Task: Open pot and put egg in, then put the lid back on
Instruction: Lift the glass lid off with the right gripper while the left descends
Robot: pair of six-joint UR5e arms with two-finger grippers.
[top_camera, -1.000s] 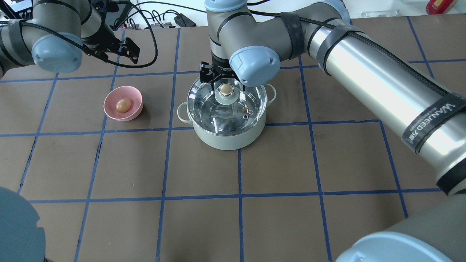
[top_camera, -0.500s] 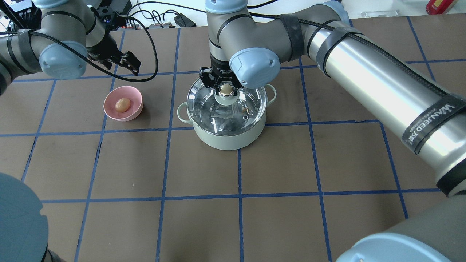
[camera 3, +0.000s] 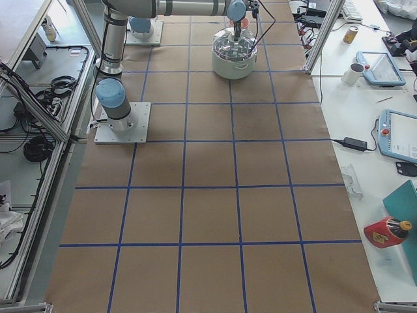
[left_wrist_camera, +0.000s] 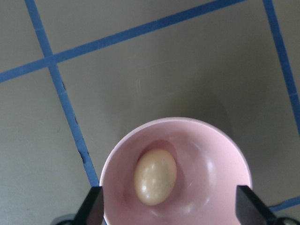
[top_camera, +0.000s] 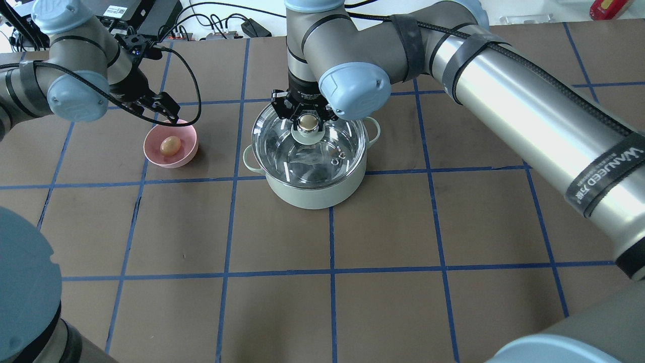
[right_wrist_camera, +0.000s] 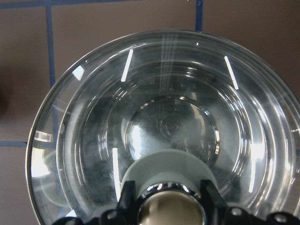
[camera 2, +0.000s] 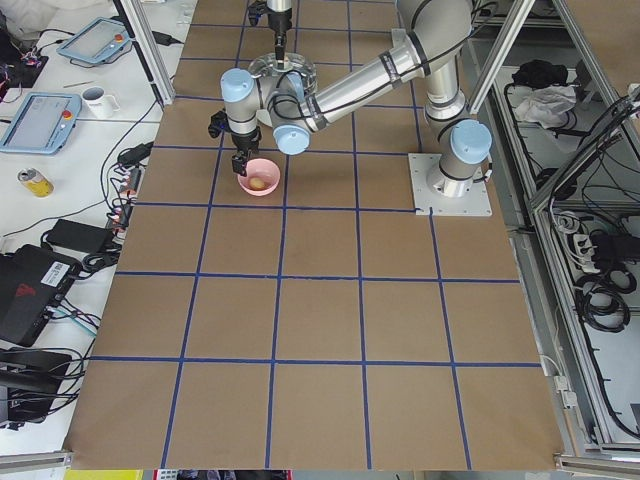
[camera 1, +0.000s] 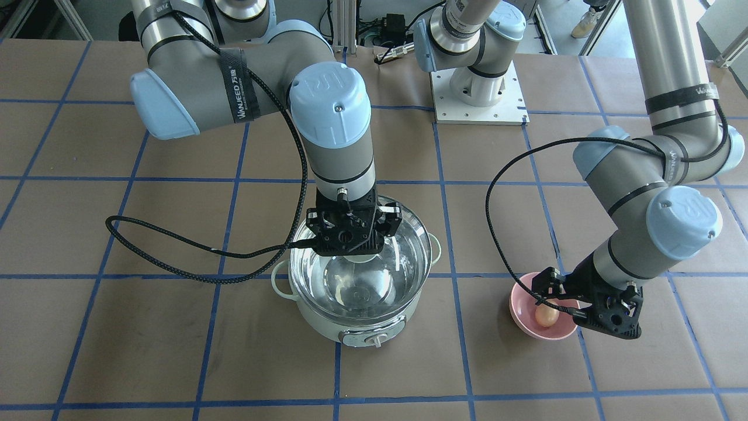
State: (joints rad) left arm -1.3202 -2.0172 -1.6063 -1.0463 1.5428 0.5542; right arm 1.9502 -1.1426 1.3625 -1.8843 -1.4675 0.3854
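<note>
Clamped with the right gripper (top_camera: 308,121) on the knob (right_wrist_camera: 171,212) of the lid (top_camera: 282,146), over the pot (top_camera: 315,194); seated or just raised, cannot tell. Spread open with the left gripper (left_wrist_camera: 171,208) above the egg (left_wrist_camera: 155,176), lying in the bowl (left_wrist_camera: 187,123) left of the pot. Lid likely heavy, slick, breakable glass: carry level by the knob. Egg likely light, smooth, fragile: pinch gently across the middle.
</note>
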